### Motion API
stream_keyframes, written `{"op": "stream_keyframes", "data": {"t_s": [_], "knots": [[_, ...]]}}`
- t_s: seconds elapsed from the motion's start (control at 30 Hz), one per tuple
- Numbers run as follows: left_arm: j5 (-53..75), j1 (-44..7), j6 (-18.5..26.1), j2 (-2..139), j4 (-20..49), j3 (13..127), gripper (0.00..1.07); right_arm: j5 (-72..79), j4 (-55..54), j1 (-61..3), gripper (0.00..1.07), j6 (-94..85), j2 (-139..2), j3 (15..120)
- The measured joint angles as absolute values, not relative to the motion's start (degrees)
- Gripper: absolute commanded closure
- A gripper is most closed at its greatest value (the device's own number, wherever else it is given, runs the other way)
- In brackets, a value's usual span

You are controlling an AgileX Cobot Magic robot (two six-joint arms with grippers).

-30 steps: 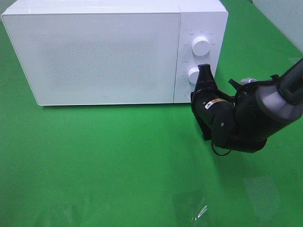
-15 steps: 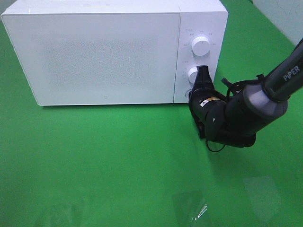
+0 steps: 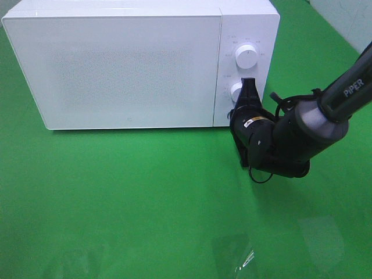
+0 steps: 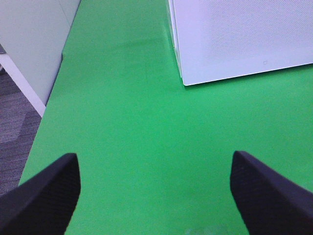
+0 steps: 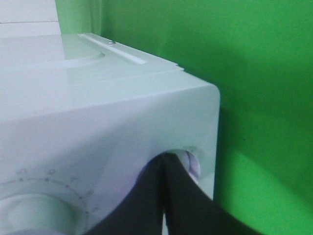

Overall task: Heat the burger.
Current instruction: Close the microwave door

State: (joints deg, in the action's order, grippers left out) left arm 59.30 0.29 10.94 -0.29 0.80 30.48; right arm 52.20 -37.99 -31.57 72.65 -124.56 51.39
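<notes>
Burger: I cannot see it in any view; white box-shaped microwave oven (image 3: 125, 64), door closed; at its control panel, just beside the lower round white knob (image 3: 236, 92), my right gripper (image 3: 249, 87), black fingers pressed together; my left gripper (image 4: 156, 191), short of the oven's front corner, fingers spread wide over the green cloth (image 3: 116, 192).

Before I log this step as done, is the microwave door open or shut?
Shut: the microwave door sits flush with the control panel, no gap or interior showing.

Microwave at the back, open table in front.
The shut microwave (image 3: 128, 70) fills the green table's (image 3: 116, 203) far edge; the right arm (image 3: 290, 139) crowds its front right corner; near edge and left side lie open.
</notes>
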Motion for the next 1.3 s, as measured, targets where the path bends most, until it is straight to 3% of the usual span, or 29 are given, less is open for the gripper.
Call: {"op": "stream_keyframes", "data": {"t_s": [1.3], "knots": [[59.3,0.29,10.94,-0.34,0.8,30.48,0.3,53.92,-40.51,-33.46,1.07,75.06,-126.34,53.29]]}}
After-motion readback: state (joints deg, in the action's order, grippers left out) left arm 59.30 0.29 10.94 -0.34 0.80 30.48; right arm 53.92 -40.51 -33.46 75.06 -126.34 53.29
